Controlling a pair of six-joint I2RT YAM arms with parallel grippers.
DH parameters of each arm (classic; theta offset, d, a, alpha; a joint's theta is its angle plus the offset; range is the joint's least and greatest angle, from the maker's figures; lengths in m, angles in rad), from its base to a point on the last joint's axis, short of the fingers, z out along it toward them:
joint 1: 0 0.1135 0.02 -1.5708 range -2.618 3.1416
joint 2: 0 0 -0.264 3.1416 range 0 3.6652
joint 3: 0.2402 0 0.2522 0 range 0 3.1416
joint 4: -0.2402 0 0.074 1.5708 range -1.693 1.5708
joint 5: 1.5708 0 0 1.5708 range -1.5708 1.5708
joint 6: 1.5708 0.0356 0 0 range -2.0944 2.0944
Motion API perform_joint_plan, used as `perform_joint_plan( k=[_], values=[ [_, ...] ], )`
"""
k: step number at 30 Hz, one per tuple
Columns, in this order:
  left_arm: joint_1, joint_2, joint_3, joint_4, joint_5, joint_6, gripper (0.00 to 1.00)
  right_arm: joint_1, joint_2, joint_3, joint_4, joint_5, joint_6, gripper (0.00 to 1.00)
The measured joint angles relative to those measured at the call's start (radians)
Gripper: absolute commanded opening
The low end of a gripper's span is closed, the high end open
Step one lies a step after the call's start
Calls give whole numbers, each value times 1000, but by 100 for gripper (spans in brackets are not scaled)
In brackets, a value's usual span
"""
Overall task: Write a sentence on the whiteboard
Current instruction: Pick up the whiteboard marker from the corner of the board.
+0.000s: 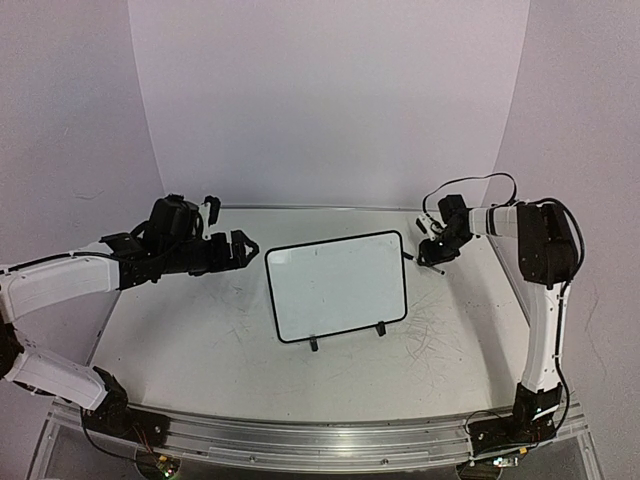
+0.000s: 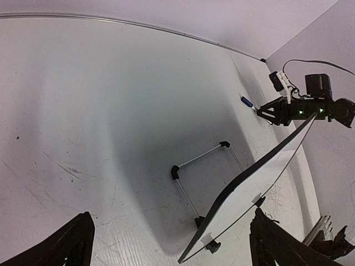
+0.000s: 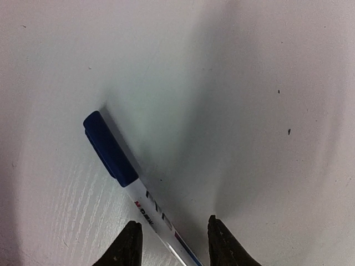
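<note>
A: Whiteboard [image 1: 335,285], where?

B: Middle of the desk [image 1: 200,340], propped on its two black feet [image 1: 313,343], face tilted back. From the left wrist view you get it at a steep slant from its left end, wire stand [image 2: 202,158] flat on the desk behind it. The face shows faint grey marks only.

A: Left gripper [image 1: 240,248]?

B: Spread wide, nothing in it. It hangs just left of the board's upper left corner, pointing at it, not touching.

A: Right gripper [image 3: 173,241]?

B: Down low at the far right, just past the board's upper right corner. About half open. Its fingers [image 3: 132,244] sit either side of a marker [image 3: 141,191].

A: Gripping it?

B: Doesn't look so. Bare desk shows between the marker's barrel and the left finger. The right finger is closer, and I can't tell if it touches.

A: Marker details?

B: White barrel with print on it, blue cap [image 3: 110,148] on, lying flat on the desk at a slant. The cap end points away from the gripper. Close beside the board.
</note>
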Motion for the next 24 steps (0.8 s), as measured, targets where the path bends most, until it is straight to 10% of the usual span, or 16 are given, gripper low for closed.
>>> perform_joint_plan(
  k=[16,24],
  values=[
    [0,-1,-1,0,-36,7,99,30,-15,-22,10,70,-6,0],
    [0,-65,-36,-9,-99,6,99,30,-256,-251,172,159,122,0]
  ],
)
